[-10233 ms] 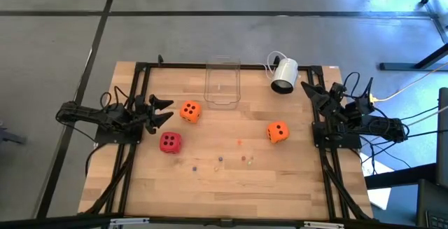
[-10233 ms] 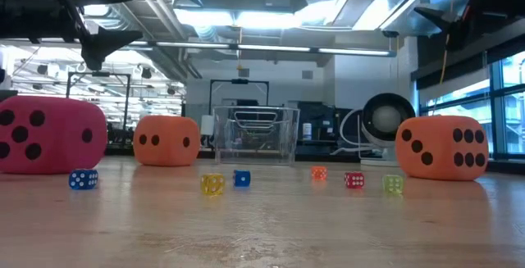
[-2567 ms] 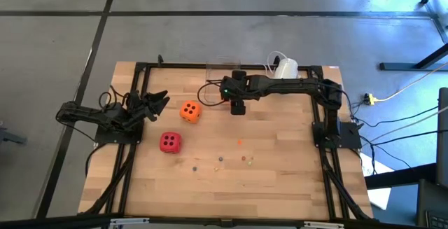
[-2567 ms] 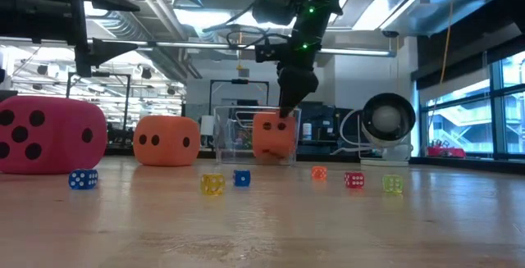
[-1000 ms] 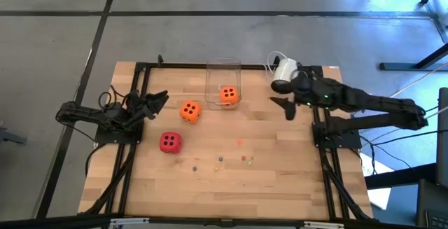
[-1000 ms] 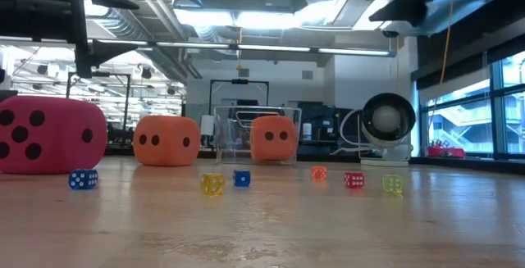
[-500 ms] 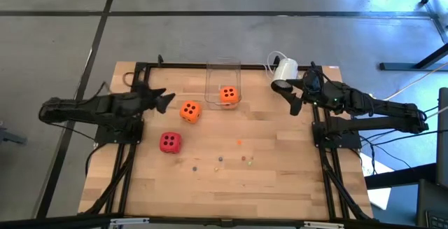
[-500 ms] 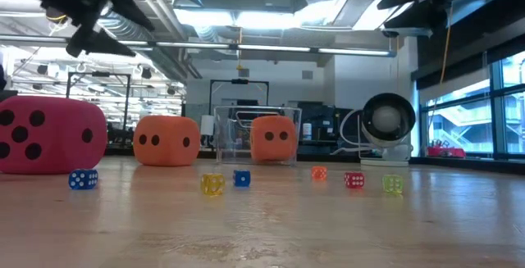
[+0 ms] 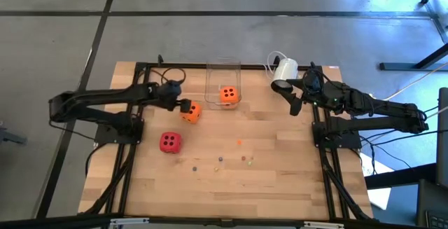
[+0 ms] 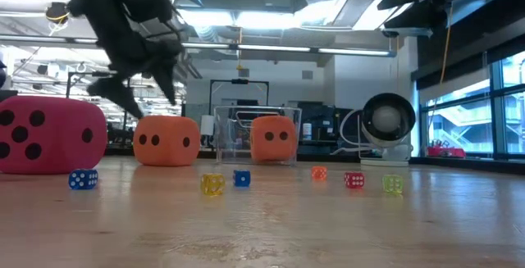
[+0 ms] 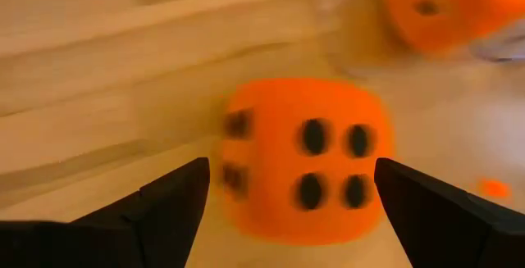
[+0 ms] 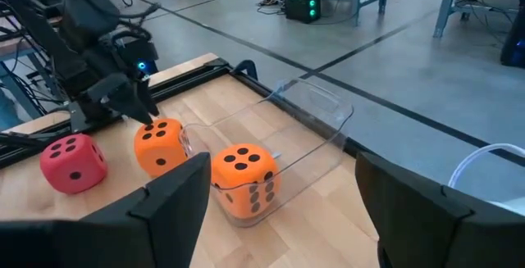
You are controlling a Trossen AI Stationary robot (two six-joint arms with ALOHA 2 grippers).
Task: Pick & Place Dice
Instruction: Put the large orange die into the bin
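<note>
the left gripper [image 9: 180, 105] hangs over the loose orange die [image 9: 190, 111] near the middle-left of the table [image 9: 280, 187], fingers spread wide on either side of the cube and touching nothing that can be seen (its wrist view shows the die framed between the two dark fingers [image 11: 164, 206], with wood showing on both sides). the right gripper [image 9: 292, 103] waits by the table's far right edge, just beside the white round camera [image 9: 283, 73], its fingers also parted and holding nothing.

the clear plastic container [image 9: 222, 82] stands at the table's far edge, just beyond the loose orange die, and holds the second orange die [image 9: 228, 95] against its near end. the red die [image 9: 169, 141] sits apart, nearer the front and slightly left of the left gripper. open wood lies all around it and across the whole front half of the table.

a thin line of tiny dice [image 10: 212, 184] — blue, yellow, orange, red and green in the low view — lies across the middle, well clear of both arms. the black frame rails [image 9: 133, 103] run along the left and right edges.
</note>
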